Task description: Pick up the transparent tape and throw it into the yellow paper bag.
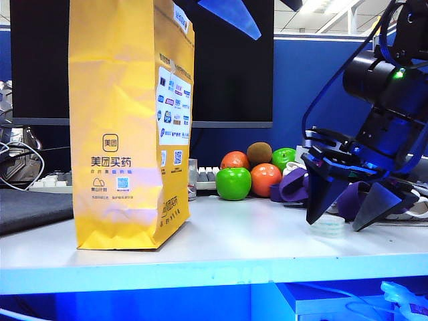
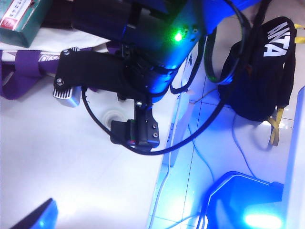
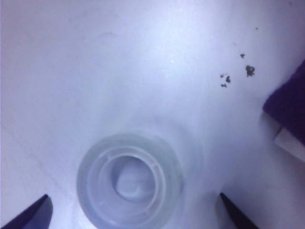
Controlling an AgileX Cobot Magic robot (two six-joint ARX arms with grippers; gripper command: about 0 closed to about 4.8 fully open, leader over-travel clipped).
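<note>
Transparent tape (image 3: 129, 180) edge-cropped between right hand's (image 3: 133, 212) spread fingertips; left hand (image 1: 231, 15) mostly cropped, state unclear.

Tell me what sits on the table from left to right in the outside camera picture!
Tall yellow paper bag → shiny green apple → flat clear tape roll lying between the open right gripper's dark fingers.
</note>
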